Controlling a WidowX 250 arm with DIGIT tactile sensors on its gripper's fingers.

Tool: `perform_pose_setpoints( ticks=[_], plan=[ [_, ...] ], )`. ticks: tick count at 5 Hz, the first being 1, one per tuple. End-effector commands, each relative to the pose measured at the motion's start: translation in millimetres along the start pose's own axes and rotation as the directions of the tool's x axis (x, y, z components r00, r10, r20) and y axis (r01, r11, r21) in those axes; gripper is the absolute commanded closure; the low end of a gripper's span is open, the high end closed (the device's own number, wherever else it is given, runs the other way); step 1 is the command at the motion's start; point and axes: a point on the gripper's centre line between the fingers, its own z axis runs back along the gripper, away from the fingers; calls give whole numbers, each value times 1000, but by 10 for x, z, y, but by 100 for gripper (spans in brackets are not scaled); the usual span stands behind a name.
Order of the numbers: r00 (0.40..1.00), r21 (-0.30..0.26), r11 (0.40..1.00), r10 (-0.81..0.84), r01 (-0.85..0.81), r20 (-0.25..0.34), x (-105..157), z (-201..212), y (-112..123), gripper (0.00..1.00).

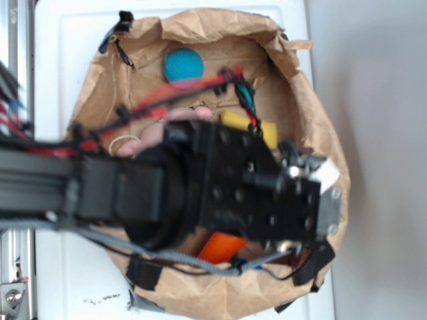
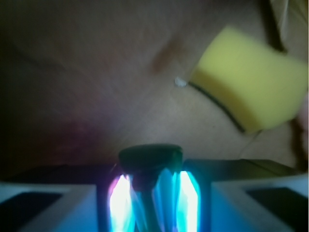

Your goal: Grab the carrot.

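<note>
Inventory and grasp status: one carrot (image 1: 222, 247), one yellow sponge wedge (image 2: 251, 87), one teal ball (image 1: 183, 66), one pink plush (image 1: 175, 123), all inside one brown paper bag (image 1: 313, 107) on the white worktop (image 1: 67, 53)

In the exterior view, the arm covers the centre of the bag; a single orange section of the carrot shows under the wrist housing, at the near side of the bag floor. In the wrist view, the dark green ridged top of the carrot sits directly between the two fingers (image 2: 198, 203), with lit blue-white surfaces on either side of it, so the fingers appear to be pinching the carrot at its leafy end; contact itself is blurred. The sponge wedge lies apart, ahead and to the right of the gripper (image 2: 150, 193), resting on the bag floor
</note>
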Motion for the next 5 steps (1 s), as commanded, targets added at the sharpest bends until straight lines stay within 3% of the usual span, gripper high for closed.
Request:
perform_pose_setpoints(
  ticks=[1, 2, 3, 4, 5],
  plan=[
    [1000, -149, 989, -21, 22, 8, 364, 676, 98, 100],
    [999, -98, 994, -39, 40, 9, 474, 879, 145, 100],
    [993, -53, 997, -55, 61, 108, 480, 1073, 240, 100],
    [992, -103, 992, -59, 71, 115, 499, 1180, 358, 100],
    [974, -131, 987, -63, 93, 218, 471, 1159, 508, 100]
  ],
)
